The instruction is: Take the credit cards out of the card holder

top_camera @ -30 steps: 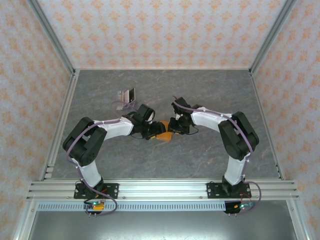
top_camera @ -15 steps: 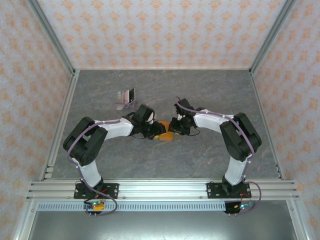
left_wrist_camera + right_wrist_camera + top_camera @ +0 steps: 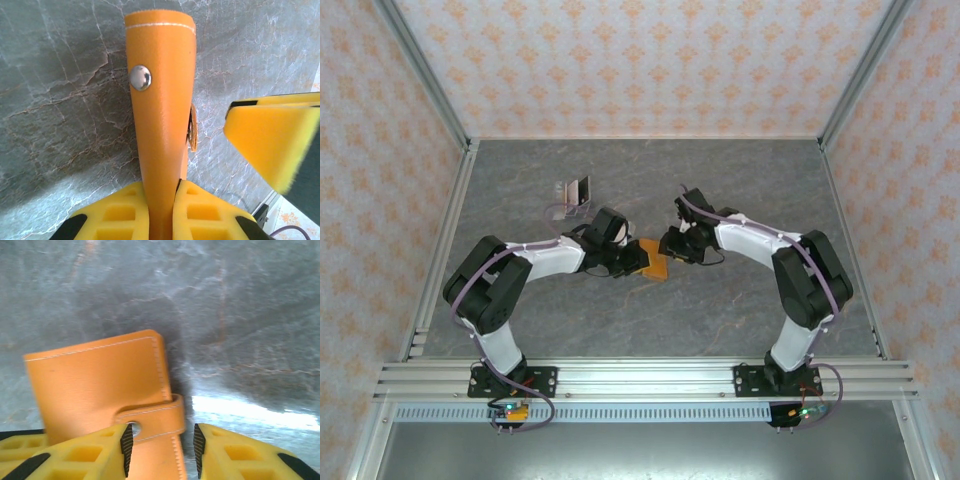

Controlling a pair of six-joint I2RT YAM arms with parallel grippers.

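Note:
The orange card holder sits mid-table between both arms. My left gripper is shut on one end of it, with the holder's metal snap facing the left wrist camera. My right gripper is open, and its pads straddle the closure strap of the holder with a gap on the right side. One of its yellow fingers is beside the holder. Two credit cards, one whitish and one dark, stand in a clear stand behind my left arm.
The grey marble-patterned tabletop is ringed by patterned walls and aluminium rails. A pale loop of cable shows by the cards.
My left gripper has closed onto the card holder. The right gripper has shifted slightly back and to the right and widened its jaws. The holder has tipped a little.

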